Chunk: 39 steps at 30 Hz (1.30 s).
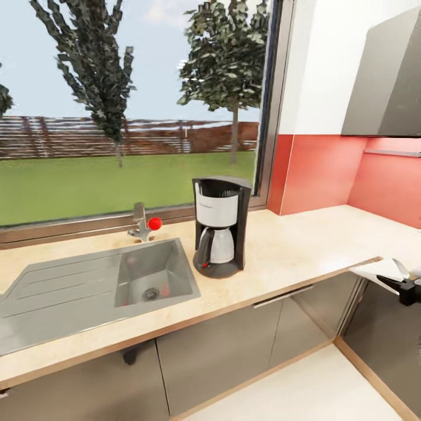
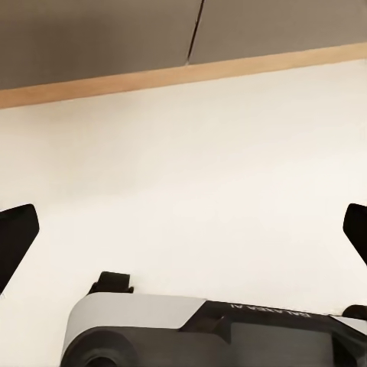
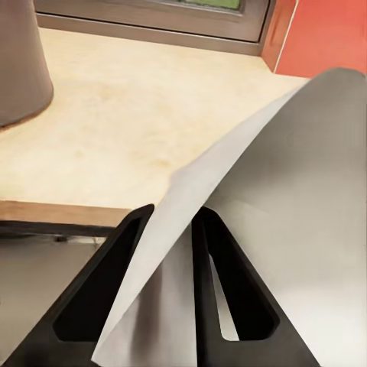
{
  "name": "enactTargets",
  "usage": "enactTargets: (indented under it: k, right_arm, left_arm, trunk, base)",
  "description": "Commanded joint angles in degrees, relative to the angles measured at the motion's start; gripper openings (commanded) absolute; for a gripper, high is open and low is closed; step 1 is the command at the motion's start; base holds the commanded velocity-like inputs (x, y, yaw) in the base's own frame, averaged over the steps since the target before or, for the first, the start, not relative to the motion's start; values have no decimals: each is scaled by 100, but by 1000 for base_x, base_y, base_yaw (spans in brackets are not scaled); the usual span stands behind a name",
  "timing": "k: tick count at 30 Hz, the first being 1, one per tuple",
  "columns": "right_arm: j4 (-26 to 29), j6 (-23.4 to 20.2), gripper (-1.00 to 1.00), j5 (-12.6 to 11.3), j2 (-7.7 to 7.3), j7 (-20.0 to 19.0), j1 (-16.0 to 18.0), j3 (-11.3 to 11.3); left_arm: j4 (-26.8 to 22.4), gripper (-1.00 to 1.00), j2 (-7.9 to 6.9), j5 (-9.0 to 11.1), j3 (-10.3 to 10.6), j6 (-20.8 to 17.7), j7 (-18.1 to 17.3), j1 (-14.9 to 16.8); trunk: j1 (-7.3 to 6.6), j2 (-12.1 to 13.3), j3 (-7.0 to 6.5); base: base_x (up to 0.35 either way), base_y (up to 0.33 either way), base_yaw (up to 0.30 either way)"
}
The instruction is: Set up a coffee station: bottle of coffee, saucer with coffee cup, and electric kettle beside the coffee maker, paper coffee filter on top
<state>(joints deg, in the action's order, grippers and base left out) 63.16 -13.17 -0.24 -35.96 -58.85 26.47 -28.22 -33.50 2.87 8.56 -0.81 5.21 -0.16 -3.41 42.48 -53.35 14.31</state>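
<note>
Paper coffee filter [image 3: 267,199], a thin white sheet with a curved, pointed edge, sat pinched between the right gripper's [image 3: 180,229] black fingers just off the table's [image 1: 304,245] front edge. Coffee maker [image 1: 220,228] (black frame, white panel and carafe) stood on the light wood-grain table beside the steel sink [image 1: 153,275]. Left gripper's [image 2: 183,229] fingers were spread wide over pale floor.

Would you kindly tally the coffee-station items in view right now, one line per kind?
coffee maker: 1, on the countertop
paper coffee filter: 1, held in the right hand
Total: 2
</note>
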Motion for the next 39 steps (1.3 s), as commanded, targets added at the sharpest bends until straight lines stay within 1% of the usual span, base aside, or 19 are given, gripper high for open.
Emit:
enactTargets:
  k: [1, 8, 12, 19, 29, 33, 39]
  right_arm:
    - [3, -63, -100, -11, 1, -30, 7, -8]
    - [3, -63, -100, -11, 1, -30, 7, -8]
    - [3, -63, -100, -11, 1, -30, 7, -8]
    - [3, -63, -100, -11, 1, -30, 7, -8]
    - [3, -63, -100, -10, 1, -30, 7, -8]
    - [3, -63, -100, -10, 1, -30, 7, -8]
    - [3, -63, -100, -10, 1, -30, 7, -8]
  left_arm:
    - [-7, 100, 3, 40, -6, 6, -2, -2]
    - [-7, 100, 3, 40, -6, 5, -2, -2]
    - [-7, 100, 3, 40, -5, 4, -2, -2]
    - [-7, 100, 3, 40, -5, 6, -2, -2]
    - [-7, 100, 3, 40, -7, 6, -2, -2]
    - [-7, 100, 3, 40, -6, 6, -2, -2]
    - [-7, 100, 3, 40, -2, 6, -2, -2]
  trunk:
    - [-1, -5, 7]
    - [-1, -5, 7]
    - [-1, -5, 7]
    - [-1, -5, 7]
    - [-1, -5, 7]
    - [-1, -5, 7]
    - [-1, -5, 7]
  base:
    - [-99, 132, -186]
    - [-28, 37, -252]
    - [-4, 84, -150]
    - [-26, 260, -27]
    - [-157, 284, -18]
    - [-135, 143, -210]
    - [-34, 36, -261]
